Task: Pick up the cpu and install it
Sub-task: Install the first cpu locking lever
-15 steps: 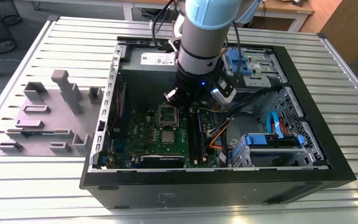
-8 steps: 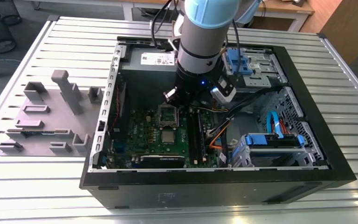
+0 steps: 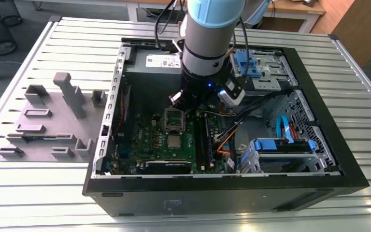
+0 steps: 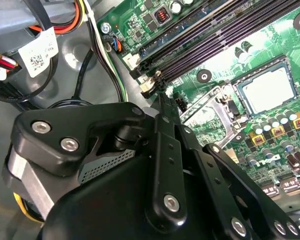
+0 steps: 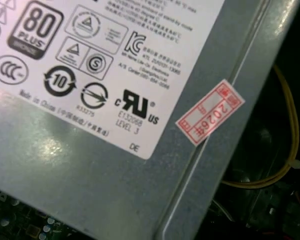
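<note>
The cpu [image 3: 174, 141] is a small silver-grey square lying flat in its socket on the green motherboard [image 3: 150, 140] inside the open computer case. The second wrist view shows the cpu [image 4: 268, 90] seated in the socket, with the dark metal socket frame [image 4: 210, 107] swung open beside it. In the exterior view the socket frame [image 3: 174, 119] stands just behind the chip. My gripper [image 3: 181, 106] hangs over that frame, a little behind the cpu. In the second wrist view the gripper [image 4: 161, 100] has its black fingers drawn together with nothing between them.
Black memory slots [image 4: 215, 40] run beside the socket. Loose cables [image 3: 227, 137] and blue-trimmed drive cages [image 3: 282, 145] crowd the case at the exterior view's right. The power supply [image 5: 90, 150] sits close to the first wrist camera. Grey fixture blocks [image 3: 50, 121] stand on the slatted table outside the case.
</note>
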Controlling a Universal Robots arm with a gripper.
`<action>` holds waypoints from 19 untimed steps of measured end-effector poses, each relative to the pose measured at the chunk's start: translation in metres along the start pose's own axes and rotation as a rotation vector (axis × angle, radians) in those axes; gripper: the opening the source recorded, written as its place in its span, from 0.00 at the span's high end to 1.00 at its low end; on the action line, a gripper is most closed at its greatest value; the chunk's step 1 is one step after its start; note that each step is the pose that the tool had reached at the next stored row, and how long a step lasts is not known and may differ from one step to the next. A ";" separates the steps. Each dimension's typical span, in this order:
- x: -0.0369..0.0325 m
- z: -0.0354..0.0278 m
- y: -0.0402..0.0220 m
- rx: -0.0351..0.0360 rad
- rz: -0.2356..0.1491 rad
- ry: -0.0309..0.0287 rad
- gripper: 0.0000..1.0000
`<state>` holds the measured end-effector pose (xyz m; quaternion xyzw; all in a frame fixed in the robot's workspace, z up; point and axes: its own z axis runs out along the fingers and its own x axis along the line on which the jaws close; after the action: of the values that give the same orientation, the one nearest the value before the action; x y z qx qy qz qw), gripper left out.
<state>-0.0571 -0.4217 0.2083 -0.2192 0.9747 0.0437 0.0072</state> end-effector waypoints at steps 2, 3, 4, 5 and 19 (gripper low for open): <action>0.0000 0.0000 0.0000 0.0001 0.000 -0.0003 0.89; 0.0000 0.0000 0.0000 0.0001 0.000 -0.0003 0.89; 0.0001 0.0000 0.0000 0.0000 0.000 -0.0005 0.89; 0.0001 -0.0007 0.0000 0.0002 0.000 -0.0003 0.89; 0.0001 -0.0083 -0.0008 -0.0078 -0.063 0.0022 0.89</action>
<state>-0.0568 -0.4232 0.2165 -0.2499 0.9671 0.0470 0.0067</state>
